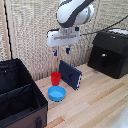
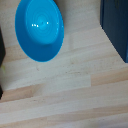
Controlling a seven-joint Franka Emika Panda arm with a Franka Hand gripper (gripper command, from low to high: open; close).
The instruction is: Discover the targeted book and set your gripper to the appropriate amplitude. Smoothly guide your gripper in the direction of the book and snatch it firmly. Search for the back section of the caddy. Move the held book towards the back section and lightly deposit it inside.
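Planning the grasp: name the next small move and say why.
Probably lower the gripper onto the book and shift slightly toward the exterior view's right. The gripper hangs above the upright book, between it and the red cup, holding nothing.

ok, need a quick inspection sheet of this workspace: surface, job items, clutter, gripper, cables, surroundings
Surface: light wood table, bare planks between items.
Job's things: book standing on edge beside the red cup; caddy at the exterior view's left, nothing seen in its compartments.
Clutter: red cup, blue bowl, black box.
Gripper: gripper above the book, fingers apart, holding nothing.
Cables: one running from the arm to above the black box.
Surroundings: pale woven screen behind.
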